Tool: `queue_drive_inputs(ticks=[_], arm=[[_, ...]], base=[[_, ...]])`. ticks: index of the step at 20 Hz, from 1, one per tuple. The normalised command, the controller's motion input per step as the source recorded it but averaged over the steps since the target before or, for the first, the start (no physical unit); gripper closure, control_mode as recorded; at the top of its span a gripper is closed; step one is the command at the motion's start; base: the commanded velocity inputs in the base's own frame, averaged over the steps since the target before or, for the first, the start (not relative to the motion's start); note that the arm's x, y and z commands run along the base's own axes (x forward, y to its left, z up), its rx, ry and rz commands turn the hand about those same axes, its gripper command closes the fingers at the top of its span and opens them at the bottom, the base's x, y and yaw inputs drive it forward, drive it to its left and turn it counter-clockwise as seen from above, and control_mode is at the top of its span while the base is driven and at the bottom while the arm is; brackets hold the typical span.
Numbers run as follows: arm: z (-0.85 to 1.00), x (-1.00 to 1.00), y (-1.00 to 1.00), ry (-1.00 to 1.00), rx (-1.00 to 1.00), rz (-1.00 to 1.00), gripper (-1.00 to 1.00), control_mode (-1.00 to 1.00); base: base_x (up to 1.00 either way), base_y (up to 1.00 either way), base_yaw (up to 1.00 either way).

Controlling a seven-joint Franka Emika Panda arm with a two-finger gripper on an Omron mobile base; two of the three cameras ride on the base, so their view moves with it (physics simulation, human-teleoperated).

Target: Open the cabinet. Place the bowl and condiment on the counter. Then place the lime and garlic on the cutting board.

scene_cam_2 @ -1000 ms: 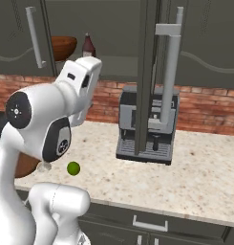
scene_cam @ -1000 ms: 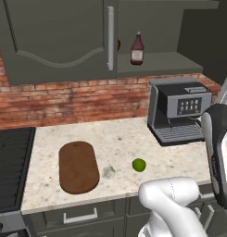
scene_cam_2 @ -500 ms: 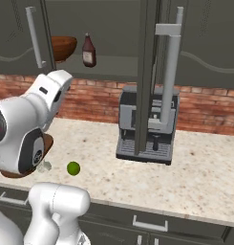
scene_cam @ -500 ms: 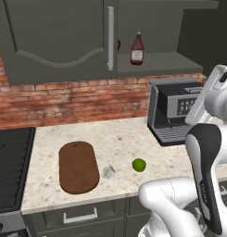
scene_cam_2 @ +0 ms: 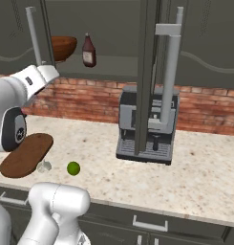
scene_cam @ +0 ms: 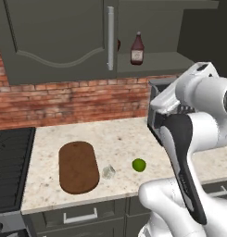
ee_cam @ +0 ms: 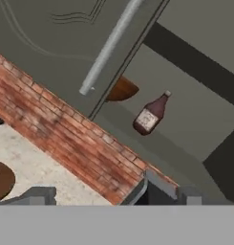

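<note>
Tool (ee_cam: 111, 198) first: we see its two dark tips at the bottom of the hand view, spread wide apart and gripping nothing, up in the air and aimed at the cabinet shelf.

We take the coffee machine (scene_cam_2: 147, 127) as our landmark. Above it and to its left, the cabinet (scene_cam: 59, 41) has its right door swung out edge-on in front of the machine, long silver handle (scene_cam_2: 168, 79) showing, while the left door is closed. On the open shelf, up and left of the coffee machine, stands the condiment (scene_cam_2: 88, 50), upright, and just left of it the bowl (scene_cam_2: 62, 46), half hidden behind the closed door's edge.

Down on the table (scene_cam_2: 204, 172), left of the coffee machine, we spot the lime (scene_cam_2: 73, 168). Further left lies the garlic (scene_cam_2: 42, 166), just beside the edge of the cutting board (scene_cam_2: 26, 154), with the lime clearly apart from both. The cutting board lies flat with nothing on it. Beyond it, furthest from the machine, sits the black stove top (scene_cam: 10, 162).
</note>
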Motion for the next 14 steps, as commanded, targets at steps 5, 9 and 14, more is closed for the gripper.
queue_drive_inputs(ticks=[5, 9, 14], arm=[[0.08, 0.12, 0.62, -0.01, 0.47, -0.24, -1.0, -1.0], [0.27, 0.0, 0.22, -0.01, 0.36, -0.28, -1.0, -1.0], [0.01, 0.04, 0.0, 0.09, 0.19, -0.09, -1.0, -1.0]], base=[[0.0, 0.0, 0.0], [0.0, 0.0, 0.0], [0.0, 0.0, 0.0]])
